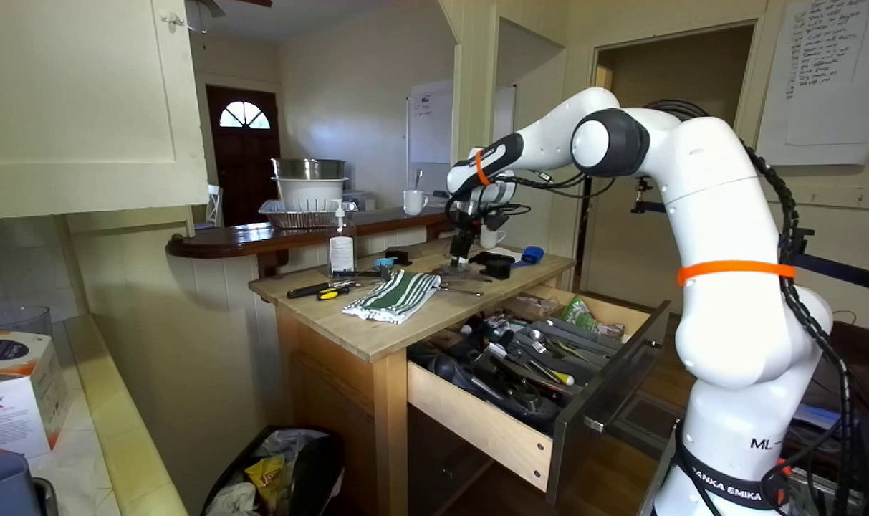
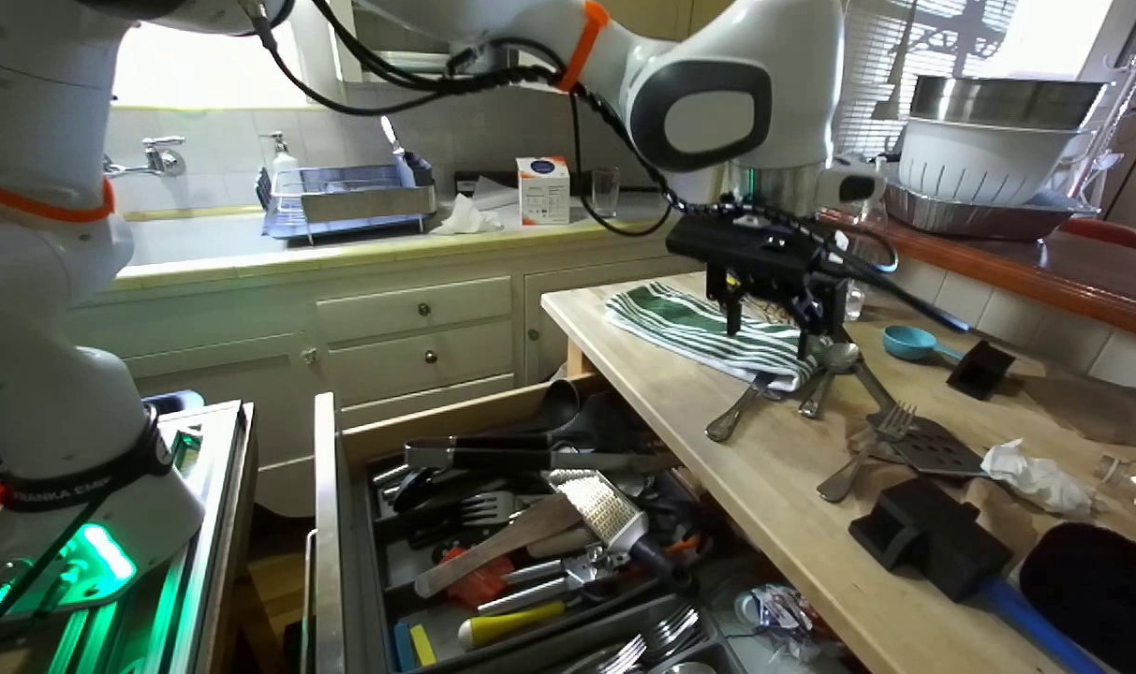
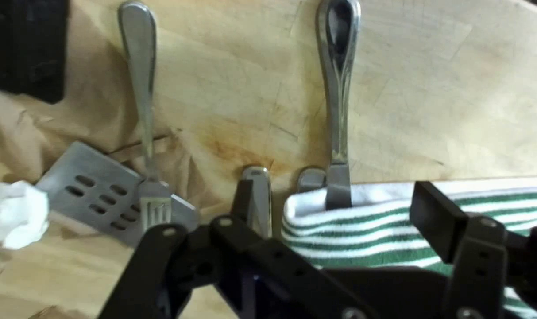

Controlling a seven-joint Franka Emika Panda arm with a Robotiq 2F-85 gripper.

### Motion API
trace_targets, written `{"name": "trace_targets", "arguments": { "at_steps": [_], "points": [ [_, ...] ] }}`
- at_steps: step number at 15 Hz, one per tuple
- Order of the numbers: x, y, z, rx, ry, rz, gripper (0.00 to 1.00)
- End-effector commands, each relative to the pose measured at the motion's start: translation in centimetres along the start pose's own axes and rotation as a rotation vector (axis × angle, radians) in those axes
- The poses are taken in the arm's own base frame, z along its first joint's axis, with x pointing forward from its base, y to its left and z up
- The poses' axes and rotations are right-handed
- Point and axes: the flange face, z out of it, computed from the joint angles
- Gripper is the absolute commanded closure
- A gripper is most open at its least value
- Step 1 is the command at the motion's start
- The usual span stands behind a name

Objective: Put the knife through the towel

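The green-and-white striped towel (image 1: 395, 297) lies folded on the wooden counter; it also shows in an exterior view (image 2: 671, 323) and the wrist view (image 3: 361, 241). The metal knife (image 3: 339, 115) lies flat, handle toward the counter's drawer side (image 2: 734, 417). Its blade runs into the fold at the towel's end, and its tip is hidden by cloth. My gripper (image 3: 341, 210) is open and empty over that end of the towel, also in both exterior views (image 1: 461, 258) (image 2: 769, 335). Its fingers stand wide on either side of the blade, without holding it.
A spoon (image 2: 816, 393) lies beside the knife. A fork (image 2: 844, 477) rests on a slotted spatula (image 3: 104, 190). A black block (image 2: 937, 543), crumpled paper (image 2: 1036, 473) and a blue scoop (image 2: 909, 342) lie beyond. A full drawer (image 1: 477, 430) stands open below. A soap bottle (image 1: 341, 251) stands behind.
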Motion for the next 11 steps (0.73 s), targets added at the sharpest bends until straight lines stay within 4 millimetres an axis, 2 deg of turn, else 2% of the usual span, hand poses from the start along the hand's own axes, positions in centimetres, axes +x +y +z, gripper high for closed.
{"name": "trace_targets", "arguments": {
  "at_steps": [1,3,5,7,8,11],
  "points": [
    [-0.8,0.1,-8.3,-0.077,0.054,0.116,0.0],
    [-0.9,0.0,-12.4,-0.113,0.118,0.186,0.0],
    [-1.2,-0.8,-14.9,-0.097,0.158,0.22,0.0],
    [-1.9,-1.8,-16.2,-0.068,0.164,0.21,0.0],
    [-0.6,-0.3,-16.1,-0.112,0.175,0.192,0.0],
    [-1.2,-1.2,-16.7,-0.097,0.173,0.194,0.0]
  ]
}}
